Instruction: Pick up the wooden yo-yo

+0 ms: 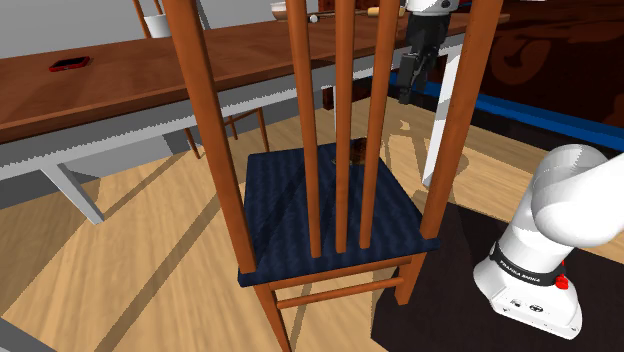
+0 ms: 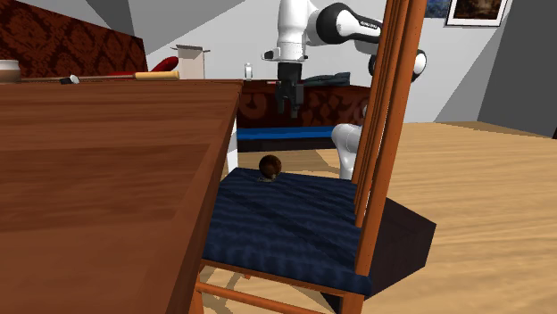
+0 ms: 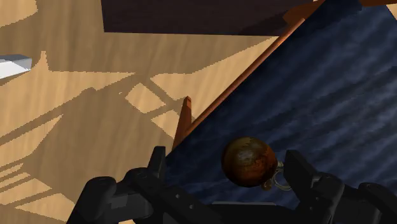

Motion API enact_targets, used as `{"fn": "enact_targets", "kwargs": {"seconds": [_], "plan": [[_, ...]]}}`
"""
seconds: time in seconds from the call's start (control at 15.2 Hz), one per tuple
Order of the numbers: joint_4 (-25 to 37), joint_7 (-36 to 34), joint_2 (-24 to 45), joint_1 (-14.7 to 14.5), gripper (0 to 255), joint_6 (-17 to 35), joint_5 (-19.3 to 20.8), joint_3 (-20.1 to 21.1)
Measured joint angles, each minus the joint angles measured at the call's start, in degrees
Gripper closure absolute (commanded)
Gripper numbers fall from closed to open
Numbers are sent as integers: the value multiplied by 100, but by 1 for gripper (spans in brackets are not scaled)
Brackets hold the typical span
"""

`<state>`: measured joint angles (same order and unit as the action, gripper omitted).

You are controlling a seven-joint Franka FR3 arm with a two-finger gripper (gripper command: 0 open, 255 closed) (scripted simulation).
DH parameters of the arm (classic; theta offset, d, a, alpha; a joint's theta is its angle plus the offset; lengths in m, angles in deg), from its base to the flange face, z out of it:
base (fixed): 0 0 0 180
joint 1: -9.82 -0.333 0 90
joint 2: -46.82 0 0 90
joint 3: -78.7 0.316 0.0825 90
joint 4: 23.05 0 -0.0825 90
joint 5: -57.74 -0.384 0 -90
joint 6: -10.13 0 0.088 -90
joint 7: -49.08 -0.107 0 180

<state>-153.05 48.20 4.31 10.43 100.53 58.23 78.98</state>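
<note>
In the shoulder view we look through the back slats of a wooden chair (image 1: 215,150) at its dark blue seat (image 1: 290,215). The brown yo-yo (image 1: 357,150) lies on the far part of that seat, glimpsed between two slats. The black gripper (image 1: 404,96) hangs well above it, a little toward this view's right, pointing down. The white arm's base (image 1: 545,262) stands at the lower right. A long wooden table (image 1: 120,85) crosses the upper left with a small red and black object (image 1: 70,64) on it.

In the second exterior view the table (image 2: 98,169) takes up the left foreground. Beyond it the yo-yo (image 2: 270,167) rests at the far edge of the seat (image 2: 286,227). The gripper (image 2: 290,112) hangs clear above it and slightly to this view's right, with open air between them.

In the wrist view we see the two black fingers (image 3: 158,162) standing wide apart and clasping nothing. The gripper (image 3: 227,156) looks down on the round, glossy brown yo-yo (image 3: 249,161). The yo-yo appears between the fingers, nearer one of them, and sits on the blue seat (image 3: 331,95) close to its wooden edge. A bit of pale string (image 3: 277,183) curls beside it.
</note>
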Motion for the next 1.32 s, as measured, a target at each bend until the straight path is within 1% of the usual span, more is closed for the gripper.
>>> {"fn": "enact_targets", "kwargs": {"seconds": [0.07, 0.2, 0.53, 0.79, 0.92, 0.99, 1.12, 1.32], "plan": [[0, 0, 0, 0, 0, 0, 0, 0], [-123, 418, 100, -171, 0, 272, 65, -59], [-464, 2181, 575, -818, 0, 1320, 301, -329], [-717, 3604, 992, -1378, 0, 2186, 403, -482], [-826, 4330, 1172, -1652, 0, 2573, 440, -566], [-834, 4575, 1249, -1730, 0, 2689, 453, -602], [-960, 4738, 1310, -1795, 0, 2901, 463, -616], [-1159, 4789, 1362, -1809, 0, 3159, 476, -635]]}}
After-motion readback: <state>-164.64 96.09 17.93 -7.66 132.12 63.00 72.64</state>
